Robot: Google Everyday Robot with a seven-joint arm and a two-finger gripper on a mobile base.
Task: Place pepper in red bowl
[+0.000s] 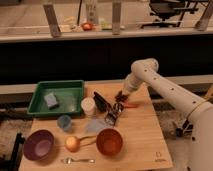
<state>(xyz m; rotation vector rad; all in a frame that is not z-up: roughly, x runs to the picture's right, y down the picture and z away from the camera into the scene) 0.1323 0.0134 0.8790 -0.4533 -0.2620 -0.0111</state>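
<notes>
The pale wooden worktop (145, 140), a smooth rectangular slab with visible grain, carried everything. The white, rounded arm (165, 90) reached in from the right, bending down toward the middle of the far edge. A green plastic tray (37, 102) with raised walls sat at the far left and held a blue-grey rectangular block (51, 100). Along the near edge stood two round bowls well apart: the purple bowl (39, 144) at the left and the rust-red, smooth-rimmed red bowl (109, 141) nearer the centre, with nothing in it. The dark end effector (120, 96) hung low over the worktop just behind the pepper; whether it was apart or together could not be told. A white cylindrical cup (88, 106) stood beside the tray, with a small blue cup (64, 122) nearer. The pepper (131, 105), slim, tapered and bright orange-red, lay flat on the wood, well apart from the red bowl.
</notes>
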